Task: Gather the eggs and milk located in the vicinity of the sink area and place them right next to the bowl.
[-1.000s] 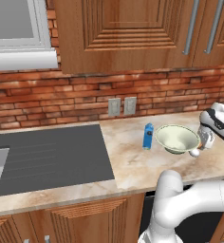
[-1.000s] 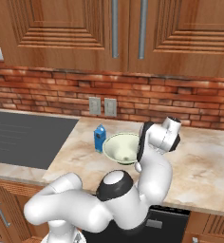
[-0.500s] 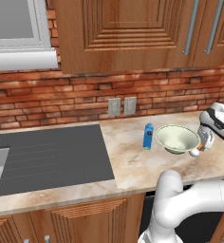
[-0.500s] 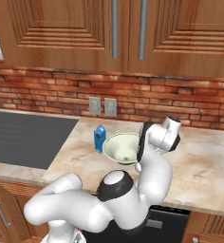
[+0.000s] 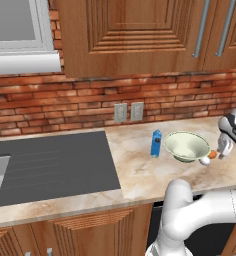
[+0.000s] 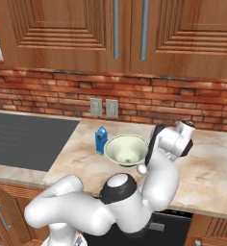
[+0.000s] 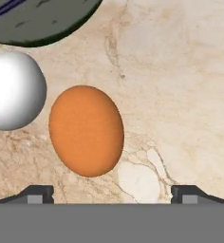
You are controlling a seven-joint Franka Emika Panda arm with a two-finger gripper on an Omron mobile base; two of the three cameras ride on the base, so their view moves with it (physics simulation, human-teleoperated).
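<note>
The two-finger gripper [image 7: 112,192] is held spread wide over the marble counter [image 7: 180,71], nothing between its tips. The orange-brown egg [image 7: 86,130] and white egg [image 7: 12,90] lie just apart beside the pale cream bowl [image 5: 186,145]; the blue milk carton [image 5: 155,143] stands near its other side.

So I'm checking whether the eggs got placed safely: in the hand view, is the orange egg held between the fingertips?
No, the orange egg lies on the counter beside the white egg, ahead of the open gripper.

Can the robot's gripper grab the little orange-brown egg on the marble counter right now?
Probably yes. The gripper hangs just to one side of the orange-brown egg with its fingertips spread wide apart. Nothing covers the egg, though the round white egg lies close beside it.
</note>
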